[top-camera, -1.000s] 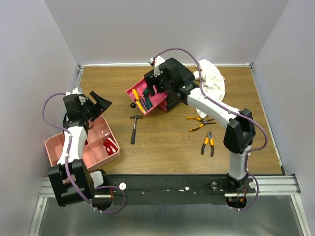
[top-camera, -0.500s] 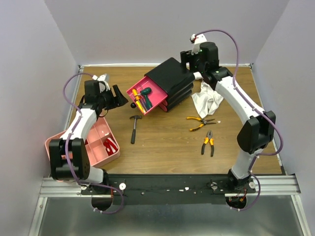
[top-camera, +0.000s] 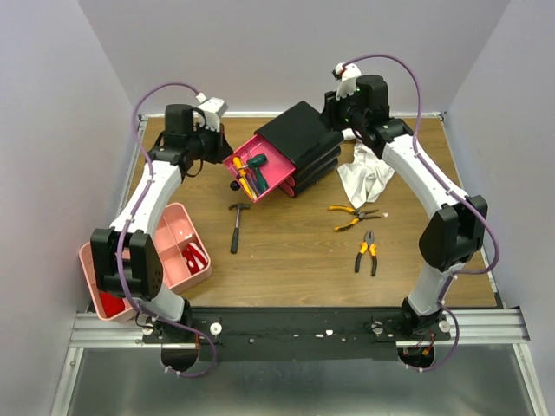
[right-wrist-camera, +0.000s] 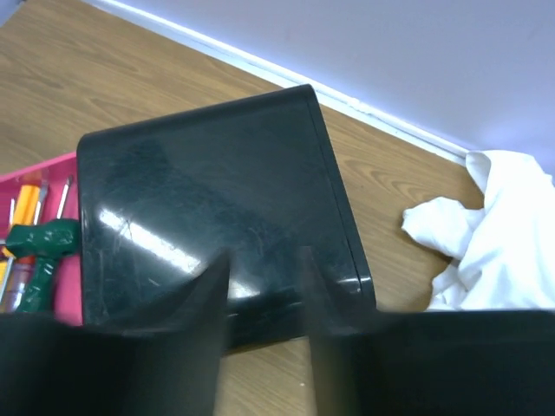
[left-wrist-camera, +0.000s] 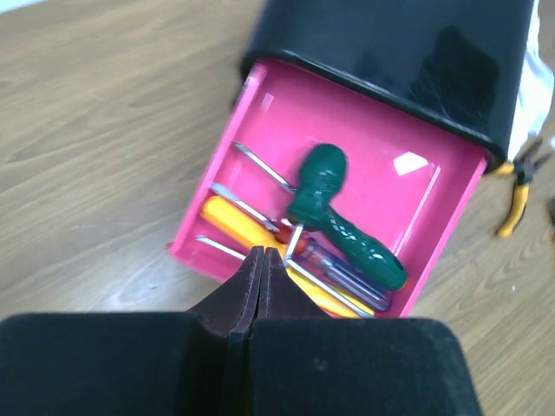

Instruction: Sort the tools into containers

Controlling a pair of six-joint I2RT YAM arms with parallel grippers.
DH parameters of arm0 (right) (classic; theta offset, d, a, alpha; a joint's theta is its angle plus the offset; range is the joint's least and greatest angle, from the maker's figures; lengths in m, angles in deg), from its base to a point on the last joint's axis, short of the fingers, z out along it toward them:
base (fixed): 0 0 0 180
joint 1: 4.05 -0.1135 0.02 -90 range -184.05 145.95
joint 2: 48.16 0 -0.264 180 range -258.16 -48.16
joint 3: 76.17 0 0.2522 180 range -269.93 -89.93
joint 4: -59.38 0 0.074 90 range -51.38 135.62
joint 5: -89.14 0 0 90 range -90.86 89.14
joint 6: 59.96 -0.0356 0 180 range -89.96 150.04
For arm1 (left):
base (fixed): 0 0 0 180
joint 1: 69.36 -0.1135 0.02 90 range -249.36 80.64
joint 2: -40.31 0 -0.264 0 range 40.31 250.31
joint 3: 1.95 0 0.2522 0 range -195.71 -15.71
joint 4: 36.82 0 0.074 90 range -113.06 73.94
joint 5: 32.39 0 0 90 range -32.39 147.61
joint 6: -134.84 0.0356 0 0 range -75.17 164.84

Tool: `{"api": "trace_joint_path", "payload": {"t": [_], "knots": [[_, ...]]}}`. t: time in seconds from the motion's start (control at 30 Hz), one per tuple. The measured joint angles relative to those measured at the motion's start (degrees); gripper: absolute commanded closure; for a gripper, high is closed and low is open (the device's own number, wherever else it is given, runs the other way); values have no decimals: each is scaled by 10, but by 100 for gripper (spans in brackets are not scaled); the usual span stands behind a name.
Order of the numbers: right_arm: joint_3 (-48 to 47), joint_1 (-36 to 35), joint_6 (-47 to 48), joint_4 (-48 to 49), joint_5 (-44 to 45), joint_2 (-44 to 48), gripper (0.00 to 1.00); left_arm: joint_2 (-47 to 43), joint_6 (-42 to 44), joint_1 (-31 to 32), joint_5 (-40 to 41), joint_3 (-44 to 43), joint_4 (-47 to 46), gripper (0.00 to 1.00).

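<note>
The black box (top-camera: 303,139) stands at the back with one magenta drawer (top-camera: 270,178) pulled out. Green (left-wrist-camera: 342,221), yellow (left-wrist-camera: 234,224) and purple (left-wrist-camera: 347,276) screwdrivers lie in that drawer. My left gripper (left-wrist-camera: 263,251) is shut on nothing, its tips just above the drawer's front wall. Over the box's back right corner hovers my right gripper (right-wrist-camera: 260,260), its blurred fingers apart and empty. A black-handled hammer (top-camera: 236,227) and two orange-handled pliers (top-camera: 351,217), (top-camera: 368,253) lie on the table. The pale-pink tray (top-camera: 173,251) sits at the near left.
A white cloth (top-camera: 364,173) lies crumpled right of the box. Something red (top-camera: 196,257) lies in one tray compartment. The drawer's black knob (top-camera: 234,185) juts toward the hammer. Walls close in the table at the back and sides.
My left arm swung from over the tray to the drawer front and its jaws closed. My right arm lifted from the drawer to behind the box and its jaws narrowed.
</note>
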Motion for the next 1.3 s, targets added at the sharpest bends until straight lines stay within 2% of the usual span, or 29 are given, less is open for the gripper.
{"api": "trace_joint_path", "payload": {"t": [0.03, 0.07, 0.3, 0.77, 1.3], "knots": [[4, 0, -1, 1, -5, 2, 93, 8, 10, 11, 2, -2, 4, 100], [11, 0, 4, 1, -8, 5, 99, 15, 17, 20, 6, -3, 7, 100], [37, 1, 2, 7, 6, 10, 99, 74, 50, 73, 42, -3, 32, 100], [107, 3, -6, 23, 23, 40, 99, 84, 57, 131, 59, -5, 32, 100], [132, 3, -6, 36, 35, 55, 99, 164, 53, 140, 148, -117, 13, 100]]}}
